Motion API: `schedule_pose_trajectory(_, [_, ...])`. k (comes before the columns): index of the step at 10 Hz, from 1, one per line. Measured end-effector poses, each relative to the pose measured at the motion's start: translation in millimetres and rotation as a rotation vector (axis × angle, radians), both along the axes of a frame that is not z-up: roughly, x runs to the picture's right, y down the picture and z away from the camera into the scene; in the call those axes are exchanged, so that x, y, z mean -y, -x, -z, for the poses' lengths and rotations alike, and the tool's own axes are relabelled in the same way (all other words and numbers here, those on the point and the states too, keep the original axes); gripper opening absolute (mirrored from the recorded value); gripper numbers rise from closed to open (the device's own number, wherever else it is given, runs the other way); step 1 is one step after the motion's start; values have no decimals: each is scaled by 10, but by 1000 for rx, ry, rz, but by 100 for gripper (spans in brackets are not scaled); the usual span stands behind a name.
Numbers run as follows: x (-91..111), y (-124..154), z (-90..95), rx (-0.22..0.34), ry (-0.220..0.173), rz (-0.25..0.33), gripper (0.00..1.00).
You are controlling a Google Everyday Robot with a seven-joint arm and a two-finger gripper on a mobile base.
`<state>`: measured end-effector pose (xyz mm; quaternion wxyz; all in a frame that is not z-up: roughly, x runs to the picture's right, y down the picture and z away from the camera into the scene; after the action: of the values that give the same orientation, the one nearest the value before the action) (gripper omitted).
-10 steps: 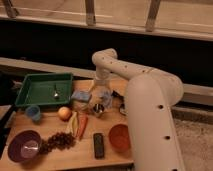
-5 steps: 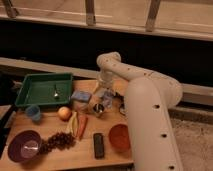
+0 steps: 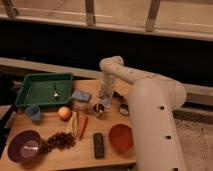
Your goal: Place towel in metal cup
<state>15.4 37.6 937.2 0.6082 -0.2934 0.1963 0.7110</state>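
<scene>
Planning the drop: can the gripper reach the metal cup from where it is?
Probably yes. The gripper hangs just behind the metal cup, close by, and nothing I can see stands between them or over the cup's mouth.

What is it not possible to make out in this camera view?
The gripper, hanging just behind the metal cup: it merges with the pale towel, so a grip cannot be confirmed.
The small item in the green tray: too small to name.
Right edge of the table: hidden by the robot's arm.
</scene>
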Motion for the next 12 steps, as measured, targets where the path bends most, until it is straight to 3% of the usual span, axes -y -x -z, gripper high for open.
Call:
schedule_pose_trajectory(2, [-4,41,13,18,-11,-10,16])
schedule_pose_trajectory(4, [-12,42,27,25,-20,-8,1])
schedule_pose_trajectory(7, [141,0,173,39,-65,2,0])
schedule_pose_trajectory(8, [316,-29,363,57,-99,10,0])
schedule_pose_trajectory(10, [523,-70,624,94,-129,25,0])
schedule_pose_trajectory(12, [734,-98,1016,176,-156,91,0])
